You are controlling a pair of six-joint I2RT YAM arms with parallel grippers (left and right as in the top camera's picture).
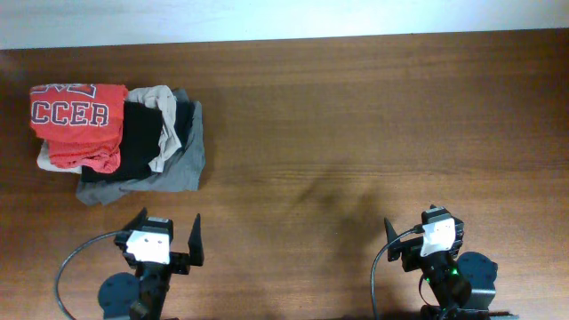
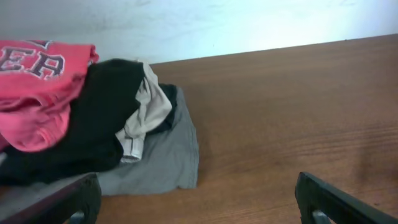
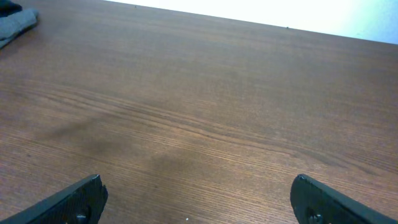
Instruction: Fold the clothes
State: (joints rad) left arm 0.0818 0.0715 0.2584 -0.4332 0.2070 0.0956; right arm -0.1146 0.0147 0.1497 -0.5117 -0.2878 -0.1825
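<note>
The red-orange T-shirt [image 1: 78, 120] lies folded on top of a clothes pile at the table's far left, its "CCER" lettering facing up. It also shows at the upper left of the left wrist view [image 2: 37, 87]. My left gripper [image 1: 167, 229] is open and empty near the front edge, just in front of the pile; its two fingers frame the grey garment's edge and bare wood in its wrist view [image 2: 198, 196]. My right gripper [image 1: 424, 229] is open and empty at the front right, far from the shirt, over bare wood [image 3: 199, 199].
Under and beside the shirt lie a black garment [image 1: 142, 133], a beige one [image 1: 164, 111] and a grey one [image 1: 182, 160]. The wooden table [image 1: 373, 124] stretches to the right, with a white wall behind its far edge.
</note>
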